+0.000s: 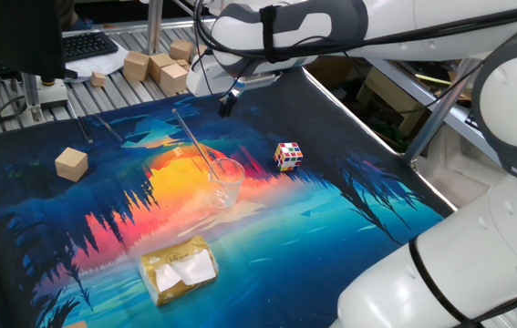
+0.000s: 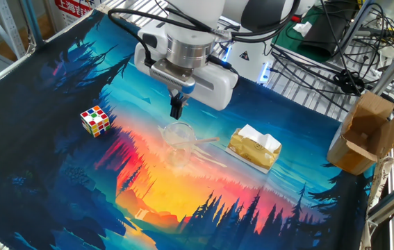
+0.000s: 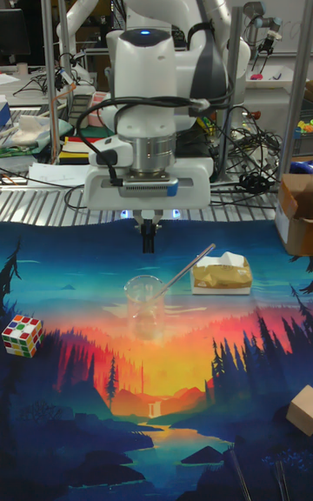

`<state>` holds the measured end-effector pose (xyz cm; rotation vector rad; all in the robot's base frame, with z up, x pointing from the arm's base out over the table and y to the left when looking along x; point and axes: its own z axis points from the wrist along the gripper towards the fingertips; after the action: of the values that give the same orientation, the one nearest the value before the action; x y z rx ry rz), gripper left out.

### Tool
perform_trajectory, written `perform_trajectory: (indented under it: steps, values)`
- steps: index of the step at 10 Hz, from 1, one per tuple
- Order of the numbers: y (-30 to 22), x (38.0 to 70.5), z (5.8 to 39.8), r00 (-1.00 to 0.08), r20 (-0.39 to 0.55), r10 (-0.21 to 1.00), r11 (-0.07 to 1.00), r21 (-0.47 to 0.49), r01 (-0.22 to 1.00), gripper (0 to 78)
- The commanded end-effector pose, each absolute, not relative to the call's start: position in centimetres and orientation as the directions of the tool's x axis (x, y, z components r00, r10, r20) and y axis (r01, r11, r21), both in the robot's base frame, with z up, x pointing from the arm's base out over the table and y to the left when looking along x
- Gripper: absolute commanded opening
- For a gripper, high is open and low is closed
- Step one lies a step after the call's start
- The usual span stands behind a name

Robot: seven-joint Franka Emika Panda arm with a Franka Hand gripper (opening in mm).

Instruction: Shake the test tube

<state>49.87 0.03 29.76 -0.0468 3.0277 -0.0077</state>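
Note:
The test tube (image 1: 192, 144) is a long thin clear tube that leans at a slant in a squat clear glass cup (image 1: 225, 182) in the middle of the printed mat. In the tall view the test tube (image 3: 187, 270) sticks out of the cup (image 3: 144, 305) toward the upper right. My gripper (image 1: 226, 105) hangs above and just behind the cup, pointing straight down, apart from the tube. Its two dark fingers (image 3: 148, 243) are pressed together with nothing between them. From the other side the gripper (image 2: 176, 110) hovers over the cup's (image 2: 180, 135) far rim.
A Rubik's cube (image 1: 287, 156) lies beside the cup. A yellow packet (image 1: 179, 270) sits near the mat's edge. A wooden block (image 1: 72, 164) rests on the mat, with more blocks (image 1: 153, 66) behind it. A cardboard box (image 2: 363, 132) stands on the mat's corner.

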Motion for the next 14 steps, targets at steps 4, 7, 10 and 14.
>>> perform_trajectory:
  steps: [4,7,10,14]
  values:
    - [0.1,49.9,30.0,-0.994,-0.107,-0.025,1.0,-0.002,-0.025,0.0]
    - [0.1,50.0,30.2,-0.994,-0.108,-0.019,0.999,0.027,-0.022,0.0]
    - [0.2,50.0,30.6,-0.995,-0.096,-0.016,0.999,0.035,-0.019,0.0]
    - [1.3,49.9,32.4,-0.998,-0.061,0.018,1.0,0.006,0.017,0.0]
